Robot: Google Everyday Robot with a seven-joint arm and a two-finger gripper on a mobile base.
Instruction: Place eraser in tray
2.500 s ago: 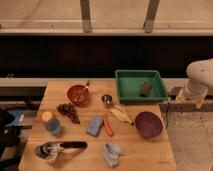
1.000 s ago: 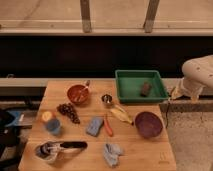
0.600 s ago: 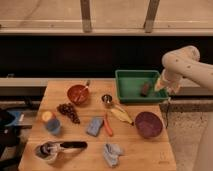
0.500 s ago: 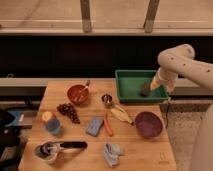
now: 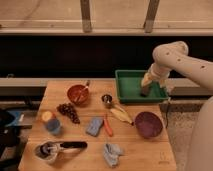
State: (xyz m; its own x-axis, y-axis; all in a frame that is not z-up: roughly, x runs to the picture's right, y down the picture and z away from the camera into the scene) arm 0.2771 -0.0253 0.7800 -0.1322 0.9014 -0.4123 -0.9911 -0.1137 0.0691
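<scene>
The green tray [image 5: 126, 89] stands at the table's back right corner. My arm reaches in from the right, and my gripper [image 5: 145, 89] hangs tip-down over the tray. Its jaws look open. A small dark block, the eraser [image 5: 145, 93], lies on the tray floor, partly covered by the fingertips. I cannot tell whether the fingers touch it.
On the wooden table [image 5: 80, 160] are a purple bowl [image 5: 148, 124] in front of the tray, a banana [image 5: 120, 114], a metal cup [image 5: 106, 100], a red bowl [image 5: 78, 93], grapes [image 5: 67, 110], a light blue pad [image 5: 93, 126] and a blue cloth [image 5: 112, 152].
My arm has swung in from the right of the table and come over the tray, above the eraser. Nothing on the table has moved.
</scene>
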